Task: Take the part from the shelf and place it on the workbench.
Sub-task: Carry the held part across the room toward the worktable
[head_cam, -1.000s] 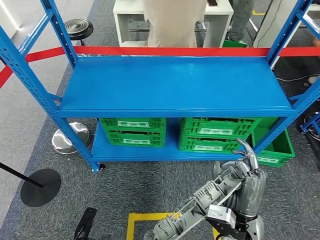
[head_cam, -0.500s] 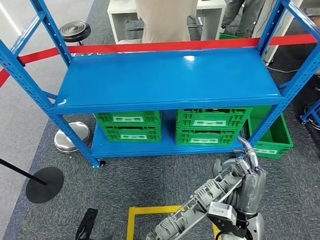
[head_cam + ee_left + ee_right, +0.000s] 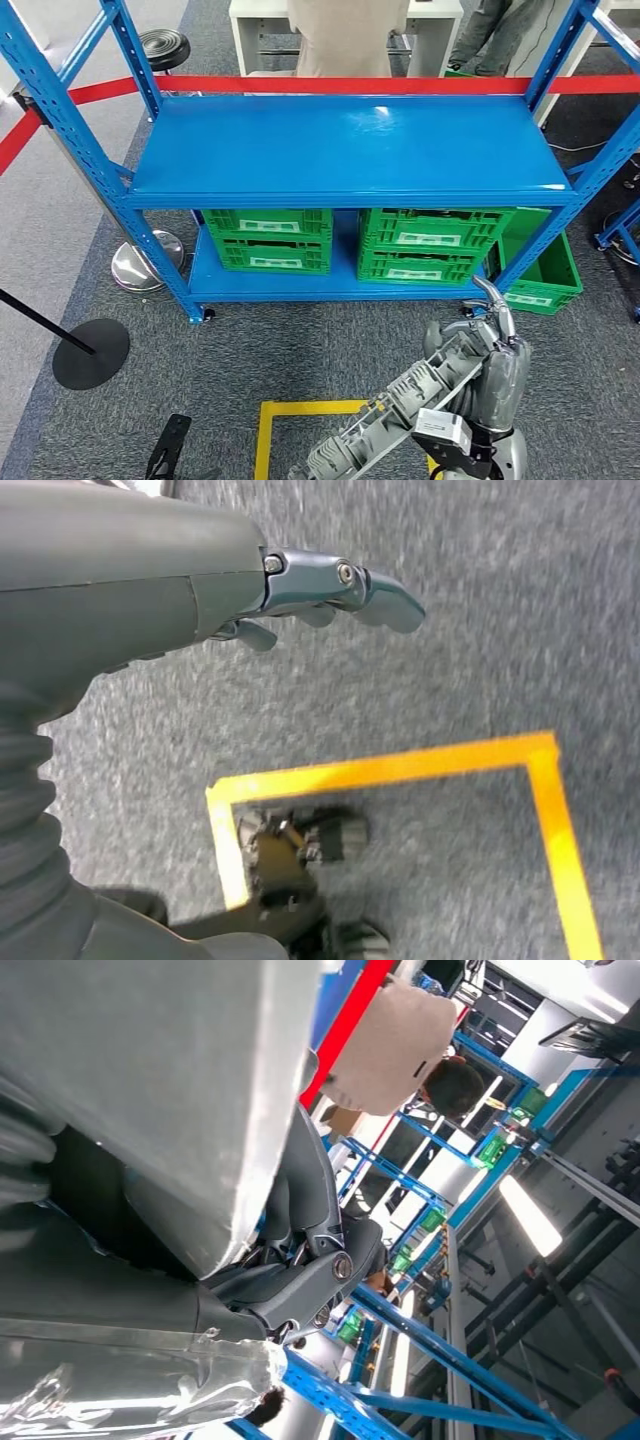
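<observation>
Grey carpeted floor (image 3: 317,350) marked with a yellow taped square (image 3: 302,425) at 6 o'clock in the head view. Blue steel shelf (image 3: 351,150) across the centre, top deck bare blue metal, lower deck carrying two stacks of green crates (image 3: 268,238) side by side; a further green bin (image 3: 543,270) on the floor just beside the rack's right post, at 3 o'clock. Red barrier tape (image 3: 340,85) stretched behind the shelf at 12 o'clock, with a person in a beige top (image 3: 343,35) and a white bench (image 3: 253,20) beyond it. Round stool (image 3: 162,45) at 11 o'clock; chrome base (image 3: 147,265) and black stanchion foot (image 3: 90,350) at 8 to 9 o'clock.

Right hand (image 3: 494,345) raised at 5 o'clock, wrapped around a long grey ribbed part (image 3: 400,400) that slopes down toward 6 o'clock; one finger extended above the part, the others closed against it. Part held in front of the shelf, well apart from both decks.

Left hand (image 3: 226,580) seen in its wrist view hanging above the carpet and the yellow tape, dark fingers (image 3: 362,585) stretched out, holding nothing.
</observation>
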Available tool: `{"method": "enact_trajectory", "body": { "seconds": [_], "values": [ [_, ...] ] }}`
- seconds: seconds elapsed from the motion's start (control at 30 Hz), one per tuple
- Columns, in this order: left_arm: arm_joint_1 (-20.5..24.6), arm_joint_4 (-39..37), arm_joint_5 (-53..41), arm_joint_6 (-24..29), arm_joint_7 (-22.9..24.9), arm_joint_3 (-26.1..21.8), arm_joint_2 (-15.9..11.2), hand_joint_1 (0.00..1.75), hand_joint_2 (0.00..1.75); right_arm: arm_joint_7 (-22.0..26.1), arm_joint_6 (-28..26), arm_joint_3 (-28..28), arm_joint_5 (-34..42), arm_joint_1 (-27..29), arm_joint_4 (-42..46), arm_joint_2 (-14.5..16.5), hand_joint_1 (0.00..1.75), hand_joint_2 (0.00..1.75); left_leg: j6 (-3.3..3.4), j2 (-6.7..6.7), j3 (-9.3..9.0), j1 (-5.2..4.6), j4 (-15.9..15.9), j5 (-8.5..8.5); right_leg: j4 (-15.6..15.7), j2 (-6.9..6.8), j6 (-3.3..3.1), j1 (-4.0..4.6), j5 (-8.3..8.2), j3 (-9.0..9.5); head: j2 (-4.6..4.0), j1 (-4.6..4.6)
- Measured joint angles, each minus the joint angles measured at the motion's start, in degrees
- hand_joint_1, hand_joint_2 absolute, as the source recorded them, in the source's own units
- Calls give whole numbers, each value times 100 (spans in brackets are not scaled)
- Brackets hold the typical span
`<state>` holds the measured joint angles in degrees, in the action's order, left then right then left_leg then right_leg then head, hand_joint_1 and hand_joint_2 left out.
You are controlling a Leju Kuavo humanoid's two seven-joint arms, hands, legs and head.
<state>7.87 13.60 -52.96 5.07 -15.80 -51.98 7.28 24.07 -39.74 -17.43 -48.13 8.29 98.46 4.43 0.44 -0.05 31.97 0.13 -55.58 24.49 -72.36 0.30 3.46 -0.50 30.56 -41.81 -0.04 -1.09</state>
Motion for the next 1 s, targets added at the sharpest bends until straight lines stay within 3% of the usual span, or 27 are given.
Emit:
{"method": "enact_trajectory", "body": {
  "seconds": [0.03,0.07,0.17,0.23,0.3,0.37,0.43,0.5,0.53,0.57,0.6,0.67,0.73,0.87,0.93,1.0],
  "values": [
    [-4,0,1,-1,0,-1,2,0,175,6,0,1,4,4,-3,-1,175,175,-6,0,27,0,-1,-22,-177,0,6,-2,61,-26,0,1],
    [-8,0,2,-1,0,-2,4,0,175,13,0,2,7,6,-5,-1,175,175,-17,0,49,2,-2,-43,-121,0,8,-5,15,65,0,1],
    [-8,0,8,0,0,-7,3,0,175,32,0,3,11,-1,-9,1,175,175,-76,-5,94,1,-26,-85,991,5,8,-25,-368,788,0,6],
    [-3,0,10,1,0,-12,-2,0,175,46,0,7,13,-4,-10,1,175,175,-130,-10,135,-19,-55,-119,1405,27,-41,-22,-446,1014,1,7],
    [-3,0,14,2,0,-24,-4,0,175,63,-1,19,16,6,-10,1,175,175,-189,-12,176,-15,-60,-164,1408,42,-137,-4,-477,974,1,4],
    [-6,0,17,3,0,-37,-5,0,175,80,-2,32,19,11,-9,1,175,175,-250,-10,239,1,-141,-67,1405,36,-232,-6,-528,918,0,-4],
    [-8,0,18,4,0,-43,-5,0,175,93,-2,42,22,10,-9,1,175,175,-299,-9,457,7,-647,323,1410,21,-307,-15,-589,841,0,-33],
    [-12,0,18,5,0,-44,1,0,175,99,-2,52,26,15,-10,1,175,175,-323,-8,766,9,-1452,757,1408,12,-337,-5,-655,745,0,-50],
    [-16,0,19,5,0,-44,3,0,175,100,-2,54,27,17,-10,1,175,175,-322,-8,844,8,-1709,852,1406,12,-340,1,-690,697,0,-51],
    [-19,0,19,5,0,-45,4,0,175,100,-2,56,28,20,-10,1,175,175,-312,-8,808,6,-1735,828,1405,13,-339,6,-727,654,0,-51],
    [-19,0,20,5,0,-46,3,0,175,100,-2,57,29,20,-10,1,175,175,-294,-8,658,5,-1536,712,1405,16,-333,9,-763,615,0,-51],
    [-7,0,22,7,0,-48,0,0,175,100,-2,58,29,20,-10,1,175,175,-239,-9,146,-2,-744,419,1402,22,-303,16,-829,555,0,-52],
    [17,0,22,9,0,-48,-3,0,175,100,-2,60,29,17,-10,1,175,175,-193,-12,-180,-14,-175,292,1392,21,-248,33,-888,507,0,-50],
    [-6,-2,22,8,0,-49,4,0,175,99,-4,58,30,14,-10,1,175,175,-88,-10,-152,-18,-56,178,1393,14,-109,21,-947,448,0,-48],
    [-2,-4,20,8,0,-51,5,0,175,98,-6,62,31,8,-11,1,175,175,-33,2,-84,4,-35,88,982,15,-52,11,-613,273,0,-13],
    [5,-4,16,6,0,-52,3,0,175,98,-7,61,31,4,-20,1,175,175,-7,6,9,1,-41,14,194,12,-20,2,-121,8,0,17]
  ]
}}
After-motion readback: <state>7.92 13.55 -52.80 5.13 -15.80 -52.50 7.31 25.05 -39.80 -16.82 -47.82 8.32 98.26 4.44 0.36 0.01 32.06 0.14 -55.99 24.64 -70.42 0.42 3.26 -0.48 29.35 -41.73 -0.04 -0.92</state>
